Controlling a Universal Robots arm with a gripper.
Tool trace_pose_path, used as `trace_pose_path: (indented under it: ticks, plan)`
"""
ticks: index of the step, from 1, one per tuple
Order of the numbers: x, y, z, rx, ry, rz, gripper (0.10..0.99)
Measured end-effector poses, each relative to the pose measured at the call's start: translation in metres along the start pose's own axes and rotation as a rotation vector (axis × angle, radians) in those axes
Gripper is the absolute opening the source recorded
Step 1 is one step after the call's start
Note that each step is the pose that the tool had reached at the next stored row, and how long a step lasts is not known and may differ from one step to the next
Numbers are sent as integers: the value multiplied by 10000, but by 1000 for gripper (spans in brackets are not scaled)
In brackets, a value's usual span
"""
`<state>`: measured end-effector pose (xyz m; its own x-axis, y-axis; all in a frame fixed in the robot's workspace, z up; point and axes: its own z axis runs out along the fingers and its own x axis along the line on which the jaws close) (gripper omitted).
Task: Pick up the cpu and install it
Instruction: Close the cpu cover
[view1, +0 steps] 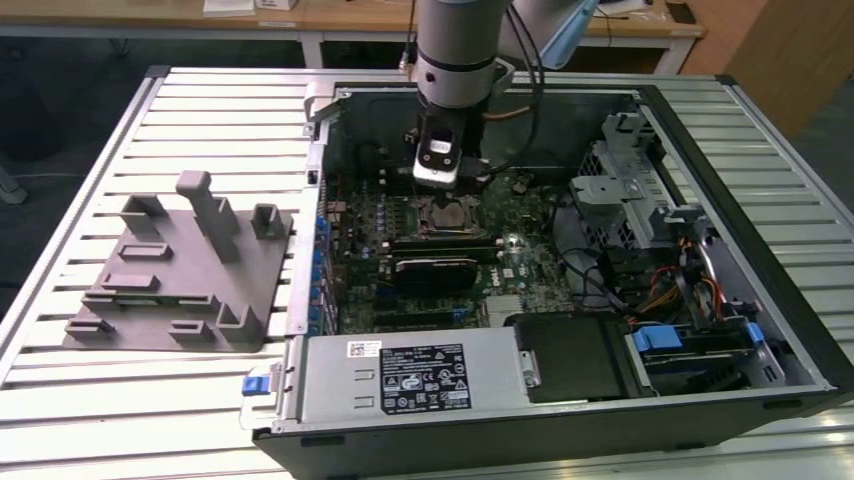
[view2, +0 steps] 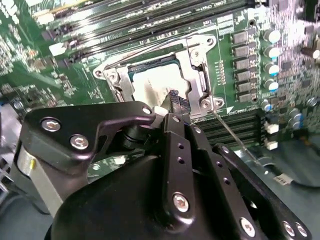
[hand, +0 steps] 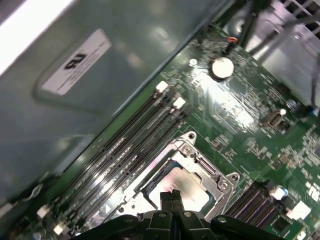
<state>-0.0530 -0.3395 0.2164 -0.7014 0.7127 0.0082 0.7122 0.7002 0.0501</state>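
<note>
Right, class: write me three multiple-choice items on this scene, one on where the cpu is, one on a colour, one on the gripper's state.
1. Where does the cpu lie? A on a shelf; B in the socket; C in a tray.
2. What colour is the fixture? A red; B yellow; C grey.
3. How do the gripper fingers stand? A closed together; B spread wide; C gripping a tool.
Answers: 1 B, its silvery top shows inside the socket frame. 2 C, it is plain grey in the exterior view. 3 A, the tips meet with no gap in the first wrist view.
</note>
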Motion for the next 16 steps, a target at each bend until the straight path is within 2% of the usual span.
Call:
trace_pose_path:
  ticks: [16]
  plan:
    - [0,-1,10,24,145,-2906,106]
